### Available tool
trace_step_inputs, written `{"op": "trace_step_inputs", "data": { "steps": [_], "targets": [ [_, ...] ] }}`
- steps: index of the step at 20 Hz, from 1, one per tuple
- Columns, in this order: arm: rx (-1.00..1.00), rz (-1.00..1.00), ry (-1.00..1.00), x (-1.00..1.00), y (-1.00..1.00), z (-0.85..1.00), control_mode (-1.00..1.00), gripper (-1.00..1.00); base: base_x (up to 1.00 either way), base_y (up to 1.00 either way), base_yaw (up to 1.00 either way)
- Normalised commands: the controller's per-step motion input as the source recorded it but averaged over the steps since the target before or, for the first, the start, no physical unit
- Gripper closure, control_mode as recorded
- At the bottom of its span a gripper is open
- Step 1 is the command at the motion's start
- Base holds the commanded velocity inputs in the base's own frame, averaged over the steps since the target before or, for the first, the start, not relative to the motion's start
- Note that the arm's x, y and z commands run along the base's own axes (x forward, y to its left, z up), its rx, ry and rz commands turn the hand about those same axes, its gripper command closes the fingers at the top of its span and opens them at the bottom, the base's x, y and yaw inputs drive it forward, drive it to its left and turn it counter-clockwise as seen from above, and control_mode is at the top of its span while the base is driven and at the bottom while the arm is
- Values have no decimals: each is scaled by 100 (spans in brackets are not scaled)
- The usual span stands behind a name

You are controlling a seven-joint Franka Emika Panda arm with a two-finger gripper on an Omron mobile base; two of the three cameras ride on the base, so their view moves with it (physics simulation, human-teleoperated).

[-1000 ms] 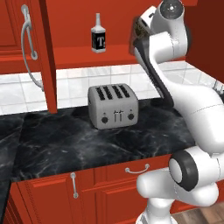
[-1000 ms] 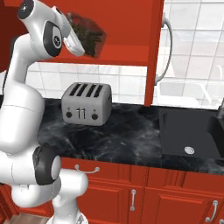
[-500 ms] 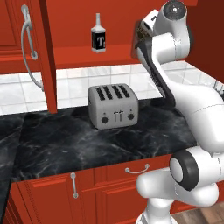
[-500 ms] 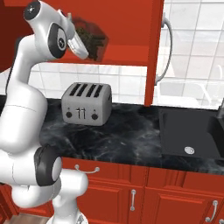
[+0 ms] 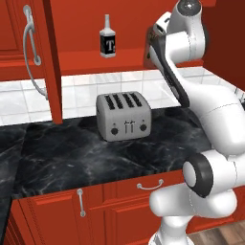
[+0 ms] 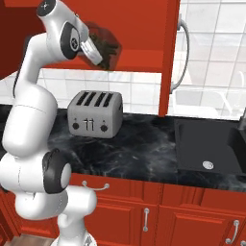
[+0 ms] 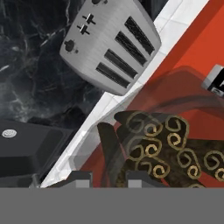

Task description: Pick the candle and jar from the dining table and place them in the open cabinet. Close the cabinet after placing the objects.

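We held the jar (image 6: 103, 45) up high in our pincer (image 6: 96, 53), right at the mouth of the open cabinet (image 5: 129, 28). The pincer was shut tight on the jar. In the hand view the jar (image 7: 166, 148) sat right in front of the fingertips (image 7: 78, 178), so close that its clear glass and the dark curly stuff inside took up much of the picture.

We thought the jar would be heavy for its size. It was big and full. Glass is hard and smooth, so it could slip, and it could break if it fell. A good place to hold it was around its round side, squeezed firmly.

The red shelf (image 5: 86, 64) was just beside the jar, with a small bottle (image 5: 108, 43) standing on it. Below us, a toaster (image 5: 124, 116) sat on the black table (image 5: 72, 158).
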Motion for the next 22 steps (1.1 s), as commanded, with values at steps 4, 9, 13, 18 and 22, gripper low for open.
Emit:
{"op": "trace_step_inputs", "data": {
  "steps": [4,9,13,18,22],
  "targets": [
    [-4,2,-1,14,-2,0,-100,100,0,0,0],
    [-6,2,-4,14,0,0,-100,100,0,0,0],
    [-6,2,-5,16,0,0,-100,100,0,0,0],
    [-4,2,-5,28,0,5,-100,100,0,0,0],
    [-1,2,0,34,0,2,-100,100,0,0,0]
  ]
}}
